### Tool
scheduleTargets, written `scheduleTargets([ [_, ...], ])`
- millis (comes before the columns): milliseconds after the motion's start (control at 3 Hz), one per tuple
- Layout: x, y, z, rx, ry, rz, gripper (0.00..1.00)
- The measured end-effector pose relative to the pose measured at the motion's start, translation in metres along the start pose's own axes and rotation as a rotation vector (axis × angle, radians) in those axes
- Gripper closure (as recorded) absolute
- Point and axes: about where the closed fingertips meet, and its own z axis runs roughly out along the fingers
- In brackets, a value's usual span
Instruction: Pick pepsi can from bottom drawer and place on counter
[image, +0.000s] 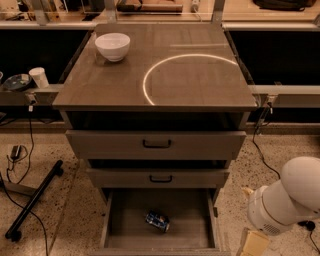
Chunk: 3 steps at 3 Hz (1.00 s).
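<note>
With your gripper low, right of the bottom drawer, fully open, you risk nudging the lying pepsi can into rolling away.

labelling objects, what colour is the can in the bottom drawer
Blue with white markings: the pepsi can, camera view. The gripper is at lower right, beside the bottom drawer.
</note>
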Motion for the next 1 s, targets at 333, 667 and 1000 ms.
scheduleTargets([
  [333,0.000,0.000,0.000,0.000,0.000,0.000,0.00],
  [667,0.001,0.004,0.006,0.002,0.005,0.012,0.00],
  [1000,0.007,0.011,0.028,-0.054,0.007,0.034,0.00],
])
